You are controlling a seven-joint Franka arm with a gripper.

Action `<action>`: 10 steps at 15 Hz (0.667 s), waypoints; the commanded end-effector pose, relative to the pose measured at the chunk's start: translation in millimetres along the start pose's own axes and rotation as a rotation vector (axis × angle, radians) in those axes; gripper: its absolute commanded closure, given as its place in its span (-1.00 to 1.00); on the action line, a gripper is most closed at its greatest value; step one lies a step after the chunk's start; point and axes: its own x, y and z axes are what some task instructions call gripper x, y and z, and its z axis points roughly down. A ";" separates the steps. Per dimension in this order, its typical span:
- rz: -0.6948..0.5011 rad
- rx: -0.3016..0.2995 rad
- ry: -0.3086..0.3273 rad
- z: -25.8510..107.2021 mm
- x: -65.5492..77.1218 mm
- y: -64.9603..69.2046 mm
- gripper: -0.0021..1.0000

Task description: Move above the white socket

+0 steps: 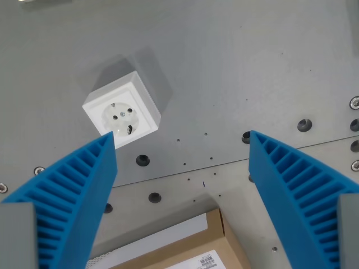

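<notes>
A white socket (122, 110), a square box with a round recessed face and two pin holes, sits on the grey metal table (235, 61) in the upper left of the wrist view. My gripper (182, 140) is open, its two blue ribbed fingers spread wide with nothing between them. The left fingertip (106, 140) lies just below the socket's lower corner. The socket is up and to the left of the gap between the fingers.
A brown cardboard box (190, 246) with a white label sits at the bottom centre. Bolt holes and screws dot the table, with a plate seam (185, 171) running across below the socket.
</notes>
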 end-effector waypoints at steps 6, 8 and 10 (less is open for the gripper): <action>-0.008 0.001 0.007 -1.8 -0.4 -0.3 -1.00; -0.019 0.001 0.008 -0.7 -0.7 -0.8 -1.00; -0.034 0.000 0.010 1.3 -1.3 -1.6 -1.00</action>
